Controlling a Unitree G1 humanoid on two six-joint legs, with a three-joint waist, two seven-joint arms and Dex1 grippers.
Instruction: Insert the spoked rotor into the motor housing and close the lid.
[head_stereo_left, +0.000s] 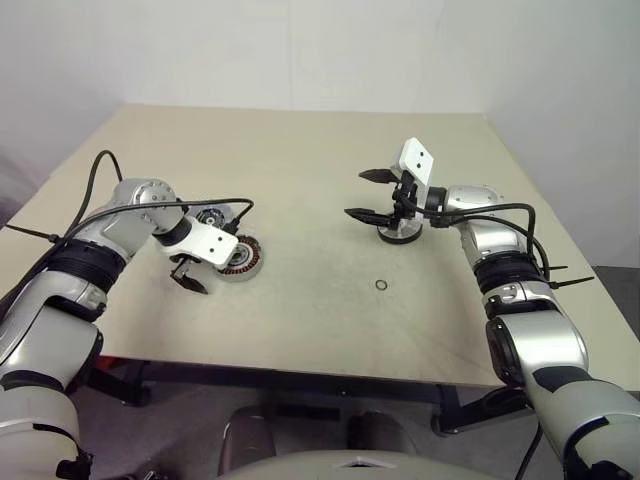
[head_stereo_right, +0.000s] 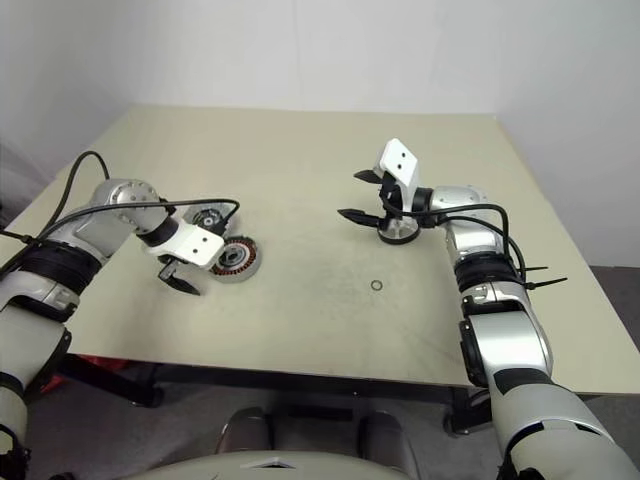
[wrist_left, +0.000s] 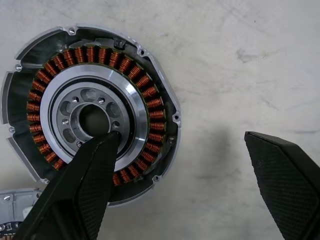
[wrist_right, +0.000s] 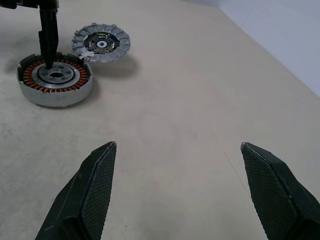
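Item one, nearest our head camera: small loose ring (head_stereo_left: 381, 285), lying free on the table (head_stereo_left: 300, 320), not part of the job. Item two, at about nine o'clock from it: motor housing (head_stereo_left: 240, 258), copper windings exposed, nothing seated in its dark centre. Item three, lid (wrist_right: 101, 44), flat on the table just beside the housing at its far side, partly behind our left arm. Item four, spoked rotor (head_stereo_left: 399, 231), at roughly one o'clock from the loose ring, resting under our right wrist. Item five, left gripper (head_stereo_left: 187, 275), jaws wide, empty, pointing down over the housing's near edge, one finger (wrist_left: 92, 185) across the inner bore. Item six, right gripper (head_stereo_left: 368, 195), jaws wide, empty, roughly level, above the table. Risks, as we judge them: that left finger could scrape the windings or shove the housing into the lid; our right wrist could nudge the rotor.
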